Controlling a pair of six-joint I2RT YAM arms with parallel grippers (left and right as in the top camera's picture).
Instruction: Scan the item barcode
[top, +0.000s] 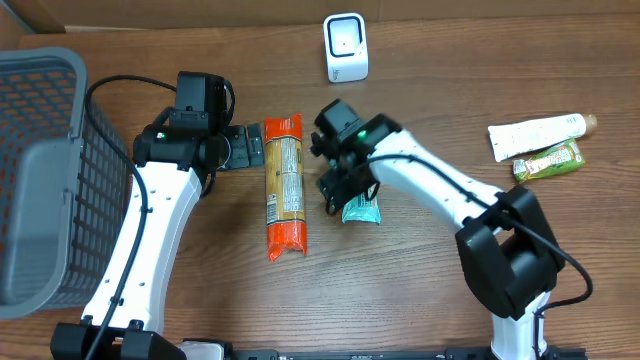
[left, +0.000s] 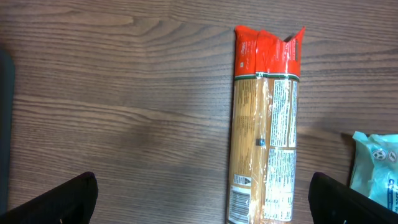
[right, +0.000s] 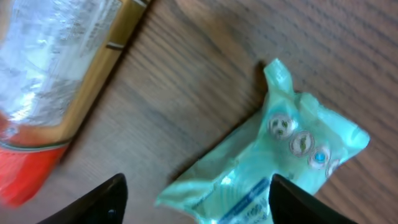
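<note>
Teal packet (right: 273, 162) lies flat on the table (top: 420, 300) beside the pasta pack (top: 284, 185), between the parted, empty jaws of the right gripper (right: 199, 196), the left gripper (left: 205, 199) wide too; pick-up seems in hand, next needing a firm pinch and a carry to the white scanner (top: 346, 47).

Teal packet (top: 361, 211), crumpled, lying flat, white scanner (top: 346, 47) upright

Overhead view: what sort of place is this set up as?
Probably a mock shop checkout on a wooden table: a white scanner, a grey shopping basket, and packaged goods like a pasta pack.
</note>
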